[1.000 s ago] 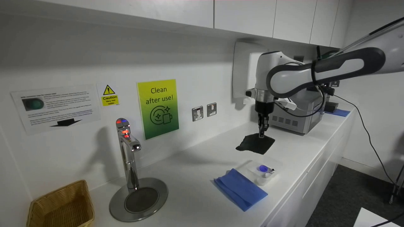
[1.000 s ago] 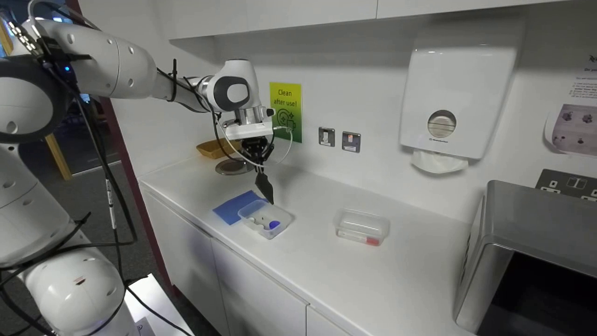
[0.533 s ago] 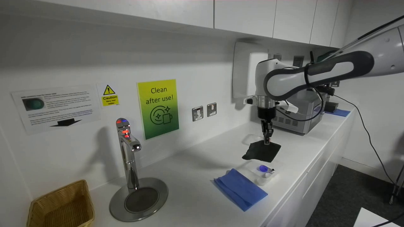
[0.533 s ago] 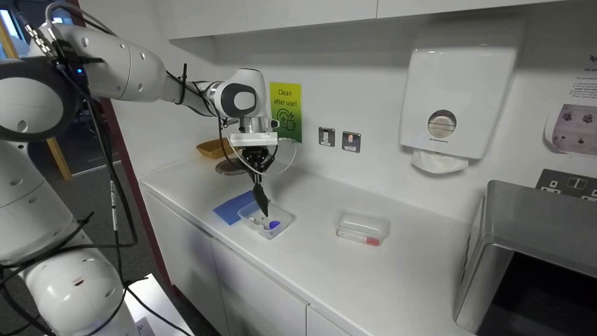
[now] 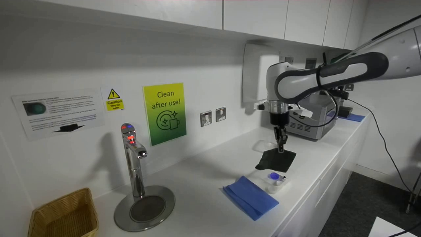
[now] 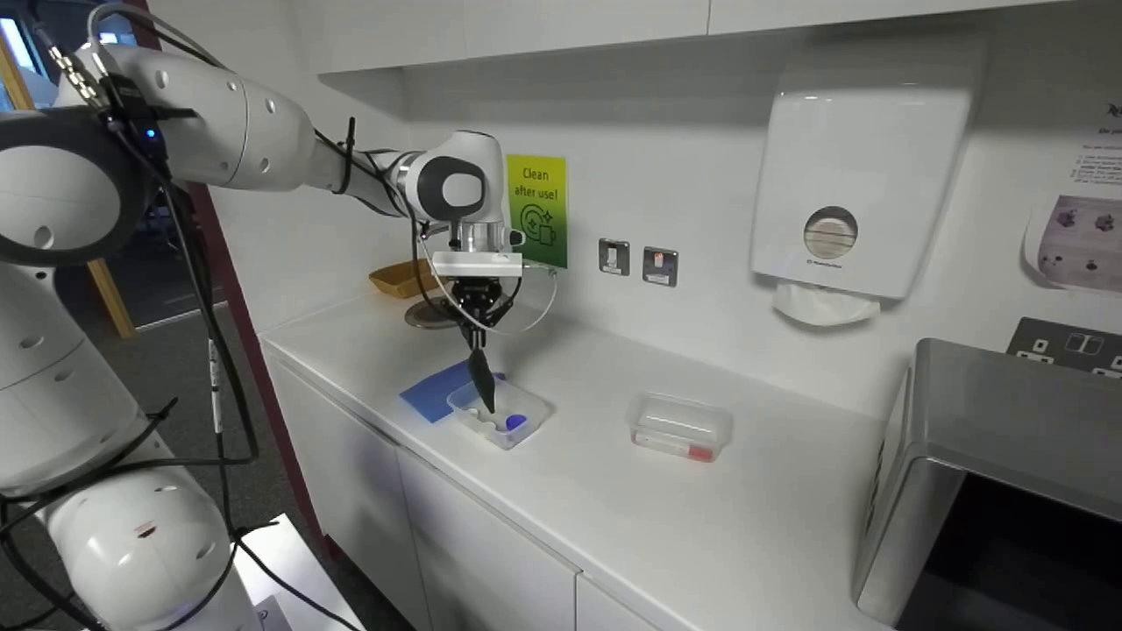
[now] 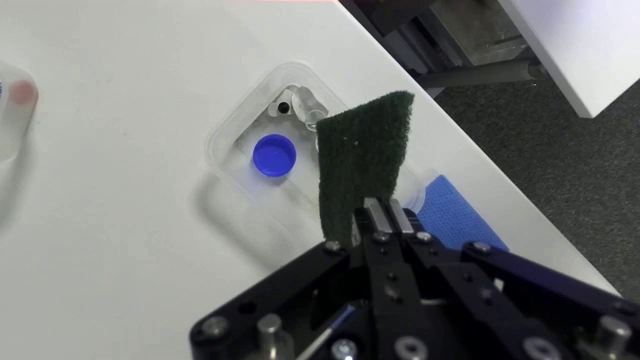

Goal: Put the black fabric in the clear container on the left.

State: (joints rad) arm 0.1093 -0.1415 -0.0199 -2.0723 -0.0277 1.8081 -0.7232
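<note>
My gripper [image 5: 280, 150] is shut on the black fabric [image 5: 276, 160] and holds it by its upper edge. The fabric hangs down, slightly tilted, over the left clear container [image 6: 536, 410], as both exterior views show. In the wrist view the fabric [image 7: 362, 155] covers part of the container [image 7: 216, 145], and the gripper [image 7: 384, 202] has its fingers close together. The fabric's lower corner [image 6: 488, 403] is over the container's inside; I cannot tell whether it touches anything there. The container holds a blue cap [image 7: 274, 155] and small clear pieces [image 7: 307, 106].
A blue folded cloth [image 5: 250, 198] lies against the container's side. Another clear container [image 6: 679, 421] with a red-ended item stands farther along the counter. A tap [image 5: 134, 164], a wicker basket [image 5: 65, 214] and a grey oven [image 6: 999, 438] are on the counter. The counter's front edge [image 7: 480, 145] is near.
My gripper has moved down and toward the container with the fabric, mostly in the first half second. The fabric hangs lower over the container. The containers and blue cloth have not moved.
</note>
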